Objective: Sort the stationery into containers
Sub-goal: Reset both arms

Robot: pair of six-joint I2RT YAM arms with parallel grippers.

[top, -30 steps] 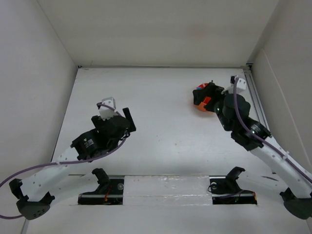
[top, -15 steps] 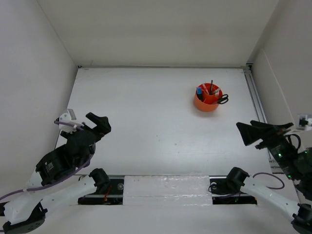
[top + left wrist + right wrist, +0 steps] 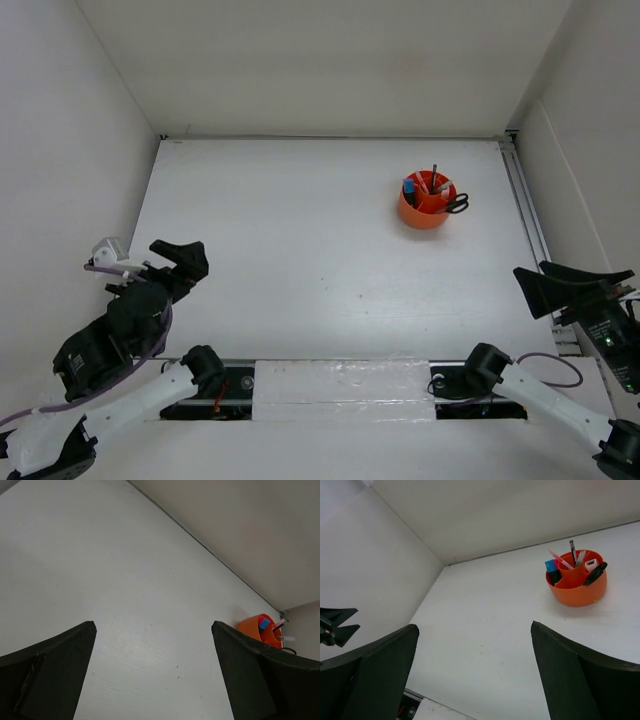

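The round orange organiser stands at the far right of the table. In it are a blue-capped highlighter, thin pens and black-handled scissors. The right wrist view shows the organiser with a pink pen, a whitish eraser and the scissors handle. My left gripper is open and empty, raised at the near left. My right gripper is open and empty at the near right, well short of the organiser. The left wrist view shows the organiser's edge beside the right finger.
White walls enclose the table on the left, back and right. A metal rail runs along the right side next to the organiser. The arm bases and a taped strip lie along the near edge.
The right gripper has left the organiser and drawn back to the near right. The left gripper has drawn back to the near left. The organiser now shows in full.
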